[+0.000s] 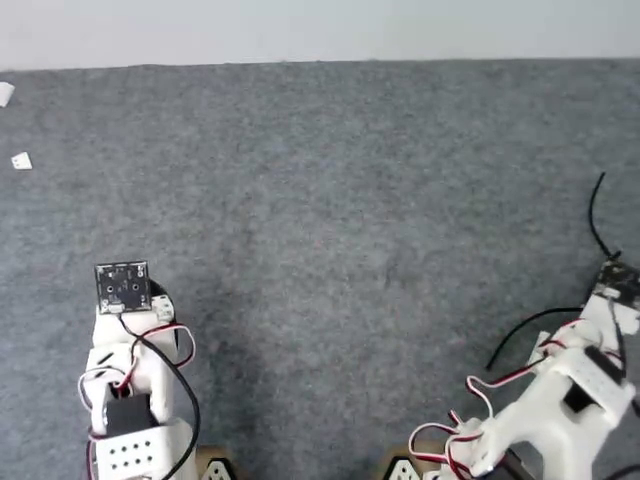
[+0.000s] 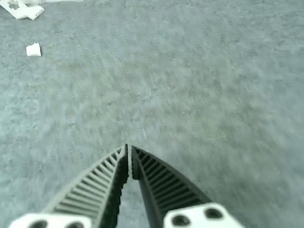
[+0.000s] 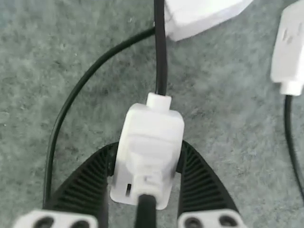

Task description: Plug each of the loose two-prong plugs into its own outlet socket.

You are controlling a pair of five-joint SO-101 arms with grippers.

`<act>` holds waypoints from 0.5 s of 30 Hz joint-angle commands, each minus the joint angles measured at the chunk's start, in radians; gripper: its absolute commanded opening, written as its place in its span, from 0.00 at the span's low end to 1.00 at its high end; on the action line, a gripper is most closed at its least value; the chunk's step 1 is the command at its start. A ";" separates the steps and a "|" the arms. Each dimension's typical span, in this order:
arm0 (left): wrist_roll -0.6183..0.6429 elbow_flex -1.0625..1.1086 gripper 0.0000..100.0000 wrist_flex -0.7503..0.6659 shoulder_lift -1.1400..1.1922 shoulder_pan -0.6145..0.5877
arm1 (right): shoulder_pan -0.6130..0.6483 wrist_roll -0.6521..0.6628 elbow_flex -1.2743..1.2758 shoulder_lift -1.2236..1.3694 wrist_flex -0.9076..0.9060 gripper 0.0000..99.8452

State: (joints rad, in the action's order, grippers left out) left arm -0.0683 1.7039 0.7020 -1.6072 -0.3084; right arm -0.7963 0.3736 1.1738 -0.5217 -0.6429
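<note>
Illumination is diffuse and even across the grey mat [image 1: 350, 200], which shows uniform brightness ahead of the left gripper [image 2: 128, 149]. The white plug [image 3: 151, 137] between the fingers of the right gripper [image 3: 148, 146] is brightly lit. Its black cable [image 3: 160, 47] casts a faint, soft-edged shadow just beside itself.

A grey, felt-like mat [image 1: 350, 200] covers the worktop. Beyond its far edge runs a pale, plain band [image 1: 320, 30]. Two small white scraps lie on the mat near its far left corner, one at the very edge [image 1: 5, 93] and one just nearer [image 1: 22, 160], apart from each other.
</note>
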 commanded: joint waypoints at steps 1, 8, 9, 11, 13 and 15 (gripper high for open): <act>0.000 -0.013 0.02 0.150 -0.114 -0.005 | -0.013 0.000 0.060 -0.031 0.153 0.01; 0.002 -0.021 0.02 0.348 -0.212 -0.003 | -0.013 0.000 0.161 -0.022 0.440 0.01; 0.002 -0.021 0.02 0.353 -0.212 -0.003 | -0.013 0.002 0.160 -0.022 0.441 0.03; 0.002 -0.021 0.02 0.354 -0.212 -0.003 | -0.027 0.002 0.163 -0.022 0.429 0.09; 0.002 -0.021 0.02 0.354 -0.212 -0.003 | -0.048 0.002 0.158 -0.022 0.380 0.20; 0.002 -0.021 0.02 0.354 -0.212 -0.003 | -0.053 0.009 0.157 -0.030 0.338 0.30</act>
State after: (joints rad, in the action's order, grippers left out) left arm -0.0683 1.7008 1.0549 -1.8021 -0.3084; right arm -0.8347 0.3736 1.3441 -0.5232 -0.2654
